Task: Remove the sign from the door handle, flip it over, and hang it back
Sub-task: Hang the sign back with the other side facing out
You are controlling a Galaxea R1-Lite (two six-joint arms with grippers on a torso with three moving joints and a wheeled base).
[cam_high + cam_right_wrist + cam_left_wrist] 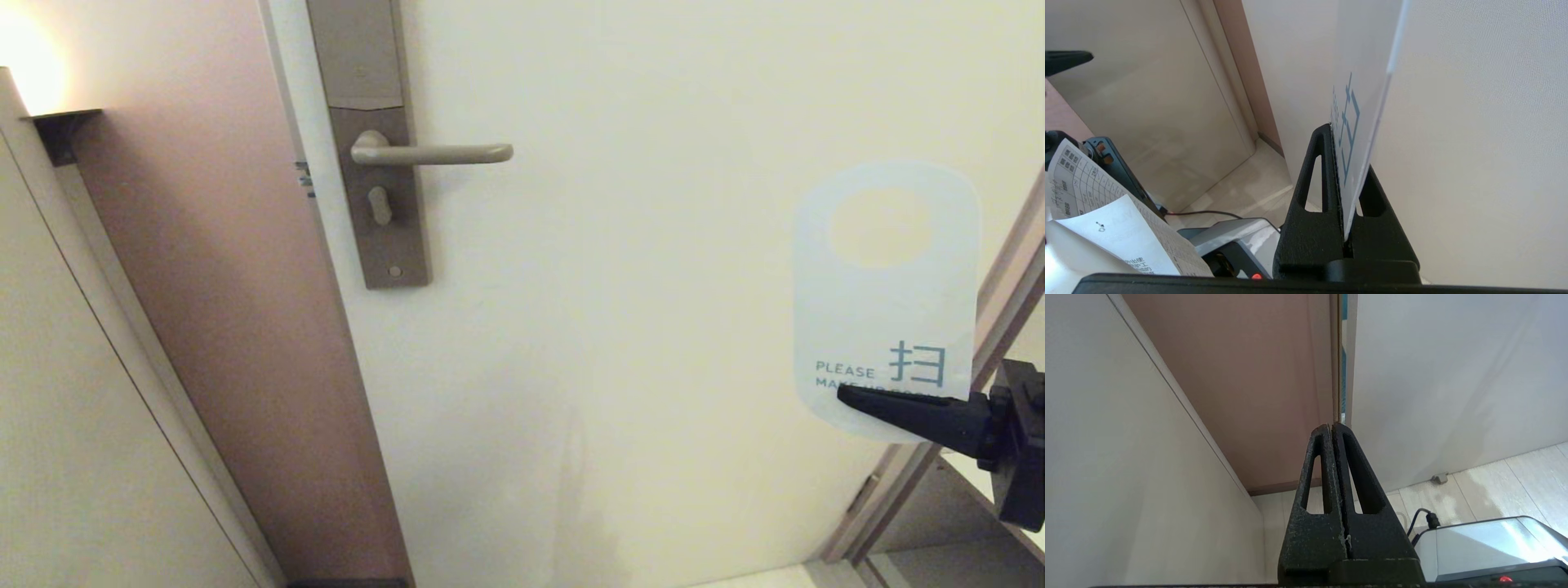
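- The right tool (849, 398) is reaching in from the lower right of the head view, its black fingers (1314, 192) pinching the bottom edge of the sign (886, 302).
- The sign is standing upright in that grip, well off to the right of the door handle (433, 153) and not touching it.
- Its white face is facing the head camera, showing teal "PLEASE" and part of the line below, with a teal character beside them; the tool is covering the rest of the wording.
- The oval hole is sitting at the top of the sign, with the pale door (637, 327) showing through it.
- In the right wrist view the sign is rising edge-on from between the two fingers, its printed face turned toward the left finger.
- The door handle is lying level on its tall brown-grey backplate (371, 139) near the door's left edge, with nothing hanging on it.
- The left tool (1333, 426) is showing in its own wrist view and at the left edge of the right wrist view, its two fingers pressed together with nothing between them.
- It is pointing toward the seam where the brown frame (1249, 375) is meeting the door, low enough that the floor tiles (1494, 477) are showing just beyond it.
- A printed paper sheet (1106, 220) is lying on the robot's base in the right wrist view.
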